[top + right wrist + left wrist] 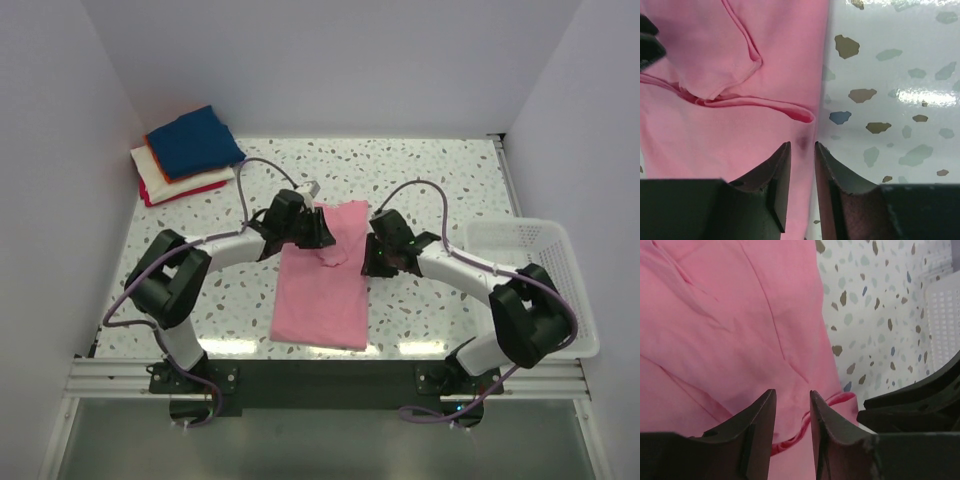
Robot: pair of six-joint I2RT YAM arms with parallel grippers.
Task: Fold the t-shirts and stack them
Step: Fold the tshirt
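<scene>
The left fingers [760,430] are standing narrowly apart just above the pink t-shirt [320,295], tips pointing at a curled hem. Pink cloth is showing through the gap, but I cannot tell whether any of it is being pinched. The right fingers [775,180] are also showing a narrow gap, straddling the shirt's right edge where it meets the speckled worktop [440,180]. Here too, a grip cannot be confirmed.

Between the two arms, the shirt is lying in the middle of the worktop as a long, narrow strip. A rumpled sleeve fold [740,70] is bunching up near its far half. The stack of folded shirts [188,152], navy on top, is sitting well apart in the far left corner. The white basket [540,260] is resting at the right edge.

The step in hand looks to be the folding of the pink shirt, with its sides seemingly turned in and the lengthwise fold not yet made. The next move is likely calling for both sets of fingers to take matching edges, lift evenly, and lay one end over the other without dragging that bunched sleeve out. After that comes the carry to the stack.
</scene>
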